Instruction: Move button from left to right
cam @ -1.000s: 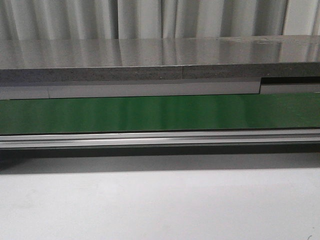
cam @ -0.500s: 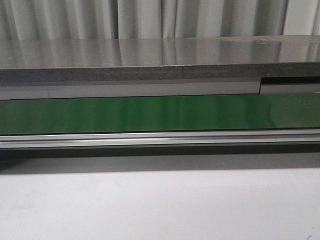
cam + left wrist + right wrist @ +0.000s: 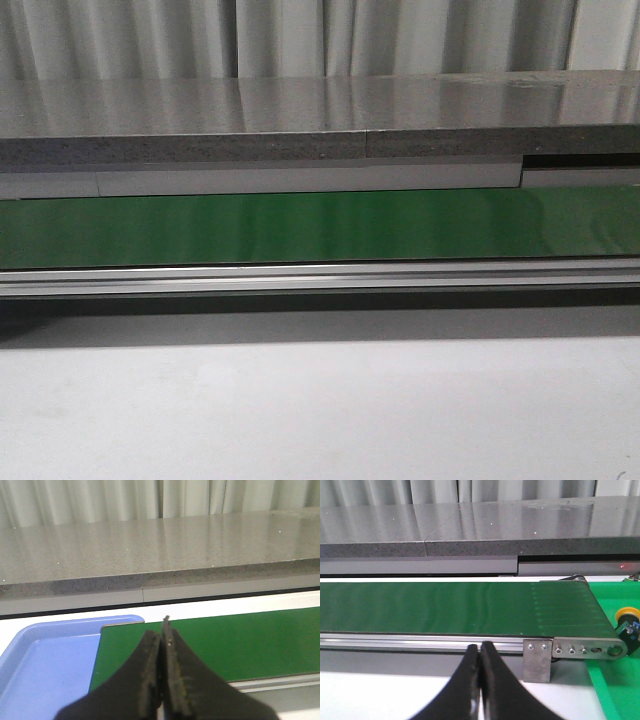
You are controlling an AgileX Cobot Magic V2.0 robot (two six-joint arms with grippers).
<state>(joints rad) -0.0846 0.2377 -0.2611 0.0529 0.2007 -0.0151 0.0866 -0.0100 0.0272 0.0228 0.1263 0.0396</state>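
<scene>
Grey curtains backed a green conveyor belt [image 3: 320, 227] — nothing on it, unchanged from the earlier frames.
Left gripper [image 3: 162, 630] hovered pinched together, empty, beside a blue tray [image 3: 45, 655]; right gripper [image 3: 480, 652] likewise closed on nothing — parked, probably; the button [image 3: 627, 622] already lay on a green mat [image 3: 615, 690] past the belt's end.

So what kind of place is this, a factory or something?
Probably a factory-style test cell: a green conveyor belt on an aluminium frame, a blue tray at one end, and an industrial button beyond the other.
</scene>
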